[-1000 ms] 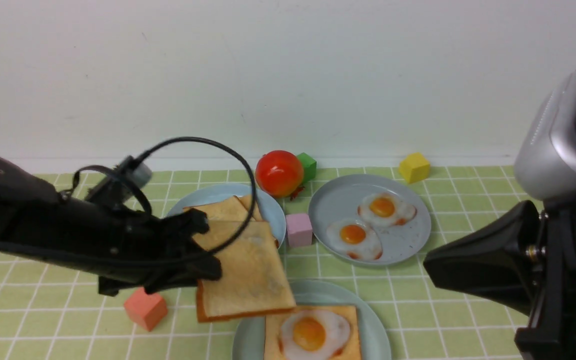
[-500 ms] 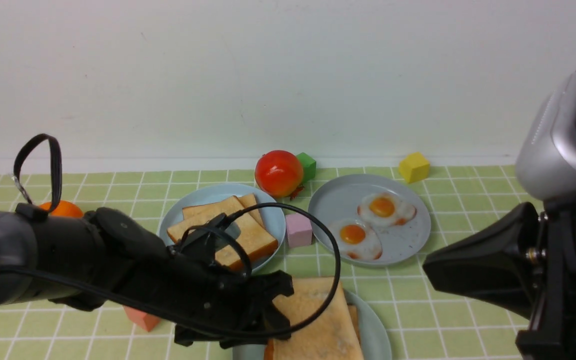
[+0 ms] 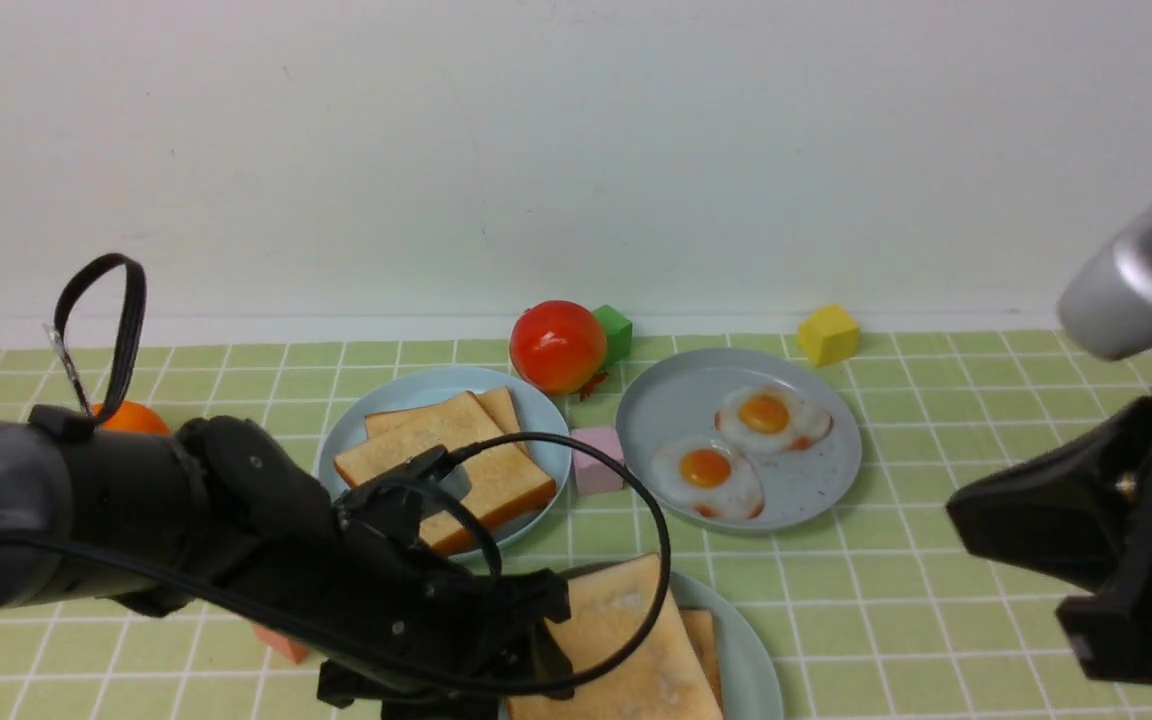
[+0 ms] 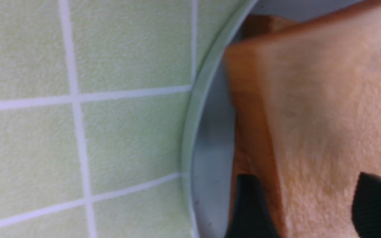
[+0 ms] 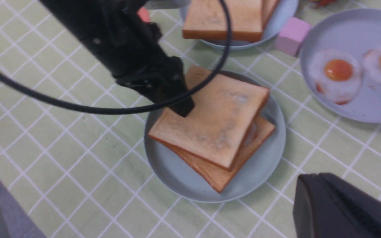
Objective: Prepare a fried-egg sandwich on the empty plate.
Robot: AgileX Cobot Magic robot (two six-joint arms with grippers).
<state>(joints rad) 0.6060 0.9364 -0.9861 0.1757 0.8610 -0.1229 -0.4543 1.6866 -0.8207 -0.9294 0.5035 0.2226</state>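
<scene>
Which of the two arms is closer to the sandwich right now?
Left. The left gripper sits at the edge of the sandwich; the right gripper hangs off to its right, apart.

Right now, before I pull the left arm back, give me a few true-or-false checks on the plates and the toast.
1. A top slice lies on a lower slice on the near plate. True.
2. Three fried eggs lie on the grey plate. False: only two lie there.
3. The pink cube sits between the toast plate and the grey plate. True.
4. The tomato rests on the toast plate. False: it stands on the tablecloth beside the green cube.
5. The left end effector is well clear of the sandwich. False: it straddles the top slice's edge.
</scene>
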